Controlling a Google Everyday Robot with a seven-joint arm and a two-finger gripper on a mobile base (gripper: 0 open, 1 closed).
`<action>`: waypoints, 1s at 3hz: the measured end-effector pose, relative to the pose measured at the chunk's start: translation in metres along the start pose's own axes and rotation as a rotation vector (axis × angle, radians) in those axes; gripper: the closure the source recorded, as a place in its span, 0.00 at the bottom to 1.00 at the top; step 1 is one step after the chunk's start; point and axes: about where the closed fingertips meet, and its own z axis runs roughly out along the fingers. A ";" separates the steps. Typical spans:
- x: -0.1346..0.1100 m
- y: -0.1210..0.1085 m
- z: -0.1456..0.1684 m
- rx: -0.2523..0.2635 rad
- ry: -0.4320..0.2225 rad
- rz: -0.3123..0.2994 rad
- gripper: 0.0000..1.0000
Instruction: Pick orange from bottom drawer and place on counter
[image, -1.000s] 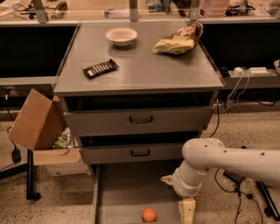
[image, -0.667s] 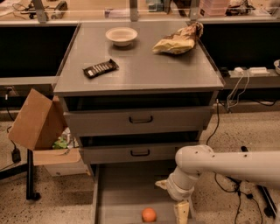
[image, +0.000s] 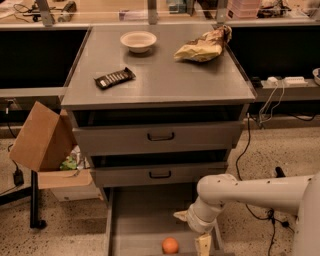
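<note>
The orange (image: 170, 245) lies on the floor of the open bottom drawer (image: 135, 220), near the lower edge of the view. My gripper (image: 202, 245) hangs at the end of the white arm, inside the drawer just right of the orange and apart from it. One pale fingertip (image: 203, 246) shows beside the fruit. The counter (image: 160, 75) is the grey cabinet top above.
On the counter stand a white bowl (image: 138, 41), a dark snack bar (image: 114, 78) and a crumpled chip bag (image: 204, 46). Two partly open drawers with black handles (image: 160, 136) sit above the open one. A cardboard box (image: 42, 137) leans left of the cabinet. Cables run along the floor at the right.
My arm has swung left and lower, bringing the gripper closer to the orange. The orange has not moved.
</note>
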 end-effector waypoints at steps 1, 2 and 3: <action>0.006 -0.012 0.021 -0.054 0.010 -0.075 0.00; 0.024 -0.036 0.063 -0.156 0.011 -0.196 0.00; 0.040 -0.055 0.093 -0.194 0.008 -0.284 0.00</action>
